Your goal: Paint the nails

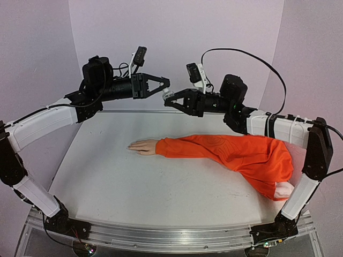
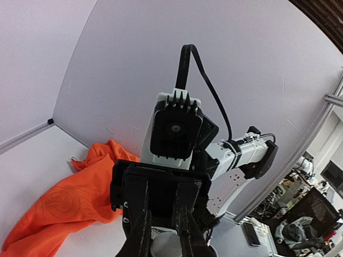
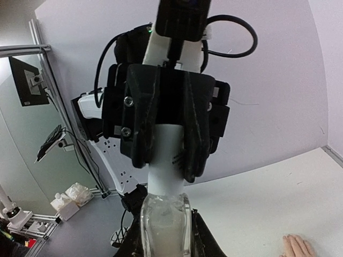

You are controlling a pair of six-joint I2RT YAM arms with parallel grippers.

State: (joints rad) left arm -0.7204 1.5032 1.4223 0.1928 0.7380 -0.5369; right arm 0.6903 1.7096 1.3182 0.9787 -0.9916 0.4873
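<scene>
Top external view: both arms meet high in the upper middle of the frame. The left claw [image 1: 165, 87] and the right claw [image 1: 171, 100] point at each other, with a small clear bottle [image 1: 169, 96] between them. Lower down, the mannequin hand [image 1: 142, 146] lies flat on the pale surface [image 1: 107, 182], left of centre. Its nails [image 1: 131, 145] are at the end pointing frame left (too small to pick out one by one). The orange sleeve [image 1: 230, 152] trails off to the right.

Left wrist view: at the bottom edge, the left claw [image 2: 163, 240] is closed on the white cap [image 2: 163, 248]. The right arm's black wrist and camera fill the centre. The orange sleeve [image 2: 64, 206] is bunched at lower left.

Right wrist view: the right claw [image 3: 165, 235] grips the clear bottle [image 3: 165, 222] at bottom centre. The white cap [image 3: 166, 160] rises above it, pinched between the left claw's black fingers [image 3: 143, 128]. The mannequin hand's fingertips [image 3: 296, 247] show at lower right on the surface [image 3: 257, 203].
</scene>
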